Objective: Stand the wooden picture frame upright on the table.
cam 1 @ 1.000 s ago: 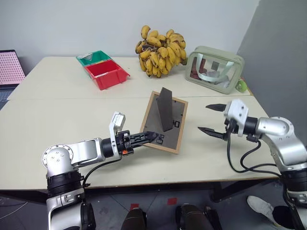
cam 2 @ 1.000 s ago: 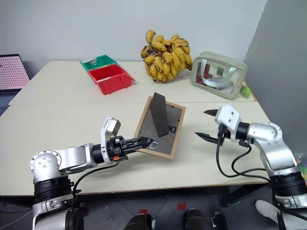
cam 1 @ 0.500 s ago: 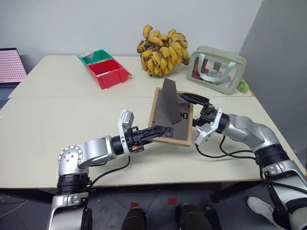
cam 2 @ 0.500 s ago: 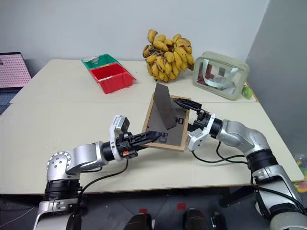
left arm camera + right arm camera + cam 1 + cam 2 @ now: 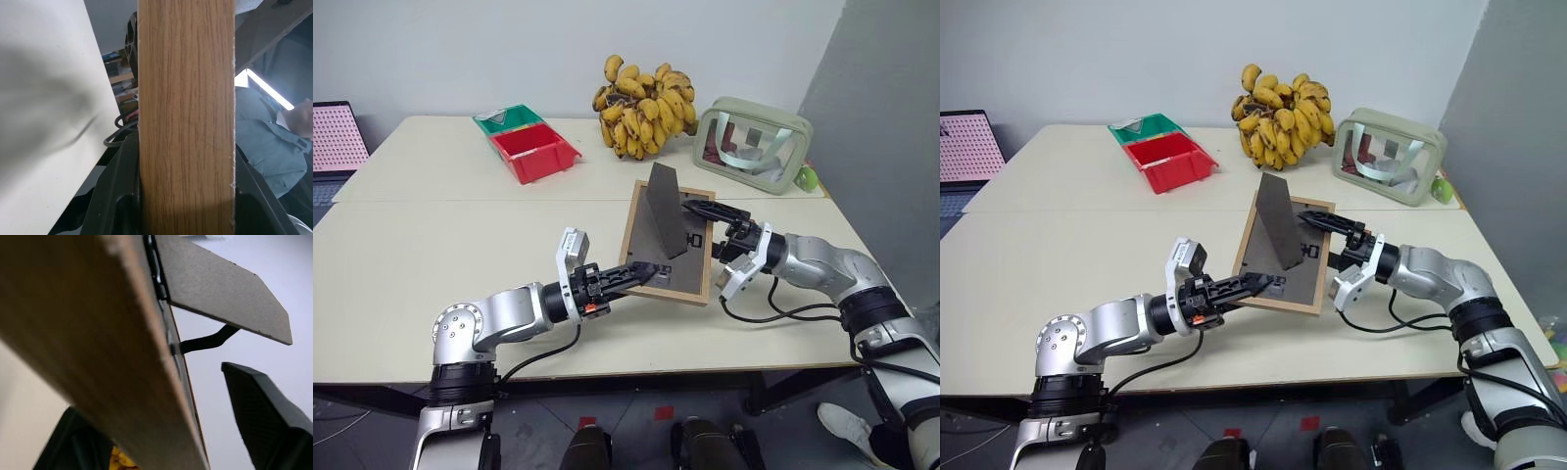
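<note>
Both arms are silver-grey metal tubes with round black joints, black cables looping off the wrists, a small white box on each wrist, an orange tag by the left gripper (image 5: pixel 641 269), and skinny black jaws.

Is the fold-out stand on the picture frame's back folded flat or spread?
Spread: the stand juts out from the wooden picture frame.

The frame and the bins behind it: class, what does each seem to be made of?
Frame: a light wood rim, matt, with grain showing in the left wrist view; its dark grey back looks like fibreboard. Bins: probably moulded plastic, glossy, in plain red and green.
</note>
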`<act>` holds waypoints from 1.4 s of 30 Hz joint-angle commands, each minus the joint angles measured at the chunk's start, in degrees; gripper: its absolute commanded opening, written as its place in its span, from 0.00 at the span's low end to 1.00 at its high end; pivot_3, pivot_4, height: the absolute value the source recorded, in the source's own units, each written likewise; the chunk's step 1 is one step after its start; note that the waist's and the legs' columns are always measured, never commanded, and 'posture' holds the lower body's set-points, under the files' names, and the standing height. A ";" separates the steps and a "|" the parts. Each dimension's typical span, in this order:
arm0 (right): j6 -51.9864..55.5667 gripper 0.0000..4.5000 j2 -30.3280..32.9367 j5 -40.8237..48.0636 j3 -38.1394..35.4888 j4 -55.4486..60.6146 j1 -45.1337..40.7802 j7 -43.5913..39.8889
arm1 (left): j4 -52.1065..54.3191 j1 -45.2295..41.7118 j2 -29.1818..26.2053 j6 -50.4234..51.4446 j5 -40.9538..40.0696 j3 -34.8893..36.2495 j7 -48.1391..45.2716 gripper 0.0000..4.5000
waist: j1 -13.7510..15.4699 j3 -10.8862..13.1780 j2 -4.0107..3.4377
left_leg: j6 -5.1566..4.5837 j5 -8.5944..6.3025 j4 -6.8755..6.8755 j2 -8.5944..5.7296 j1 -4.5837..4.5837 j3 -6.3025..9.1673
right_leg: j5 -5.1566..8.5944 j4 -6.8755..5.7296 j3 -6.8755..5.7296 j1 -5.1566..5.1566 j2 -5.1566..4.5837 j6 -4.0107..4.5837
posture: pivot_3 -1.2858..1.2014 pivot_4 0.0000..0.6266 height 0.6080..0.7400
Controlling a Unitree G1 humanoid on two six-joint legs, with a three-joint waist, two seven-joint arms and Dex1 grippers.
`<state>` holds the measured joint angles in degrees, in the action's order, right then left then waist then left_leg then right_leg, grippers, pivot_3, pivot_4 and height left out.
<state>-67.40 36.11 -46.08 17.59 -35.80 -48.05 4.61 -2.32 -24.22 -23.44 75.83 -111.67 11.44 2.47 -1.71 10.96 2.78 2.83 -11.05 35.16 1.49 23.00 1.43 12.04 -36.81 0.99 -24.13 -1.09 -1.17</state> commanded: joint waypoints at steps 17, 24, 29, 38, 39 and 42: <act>0.46 0.30 -3.03 28.17 3.49 -15.41 -5.02 -21.47 | 11.28 6.21 -9.75 -10.38 -1.33 13.14 4.22 0.87 | -0.85 0.08 0.15 | -0.01 0.00 -0.01 0.07 -0.11 -0.03 | 0.00 -0.03 0.06 0.04 0.04 0.01 | 0.52 0.24 1.00; 54.40 0.30 -19.73 61.26 -8.44 -13.15 -8.68 -55.72 | 37.16 7.64 -22.16 -19.29 34.28 4.34 1.19 1.00 | -0.23 0.27 0.02 | 0.00 0.01 -0.06 0.16 -0.10 0.08 | 0.01 -0.12 -0.05 0.06 0.08 0.06 | 0.52 0.24 1.00; 82.83 0.30 -24.29 69.81 -12.03 -12.76 -12.32 -66.40 | 38.92 9.78 -19.43 -28.86 52.05 -1.70 -2.14 1.00 | 0.69 0.53 -0.40 | 0.01 0.00 -0.08 0.14 -0.06 0.05 | 0.02 -0.07 -0.10 0.01 0.05 0.08 | 0.52 0.24 1.00; 84.37 0.30 -28.62 65.25 -13.05 -23.59 -12.87 -69.65 | 37.36 14.03 -16.27 -34.21 64.63 -6.15 -9.49 1.00 | 0.08 0.56 -0.44 | -0.02 -0.03 -0.23 0.16 0.12 -0.04 | 0.10 -0.03 -0.09 -0.24 0.10 0.19 | 0.52 0.24 1.00; 83.62 0.30 -28.69 64.76 -13.17 -23.65 -12.58 -69.59 | 36.90 13.93 -16.01 -34.15 65.04 -6.10 -10.12 1.00 | 0.06 0.55 -0.43 | -0.02 -0.03 -0.23 0.15 0.11 -0.05 | 0.10 -0.04 -0.07 -0.24 0.10 0.18 | 0.52 0.24 1.00; 83.65 0.45 -28.56 64.09 -13.67 -23.09 -11.85 -70.54 | 35.76 13.32 -15.27 -33.98 66.27 -5.76 -11.61 1.00 | 0.00 0.55 -0.43 | -0.02 -0.03 -0.20 0.16 0.08 -0.04 | 0.09 -0.05 -0.08 -0.22 0.10 0.16 | 0.52 0.24 1.00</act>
<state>16.73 7.31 18.29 5.60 -60.06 -59.86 -64.58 33.56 -10.02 -39.21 43.22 -46.90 4.70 -7.52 -1.71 11.51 2.35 2.81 -11.07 34.97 1.65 23.08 1.39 12.13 -36.87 0.90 -24.34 -0.99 -1.02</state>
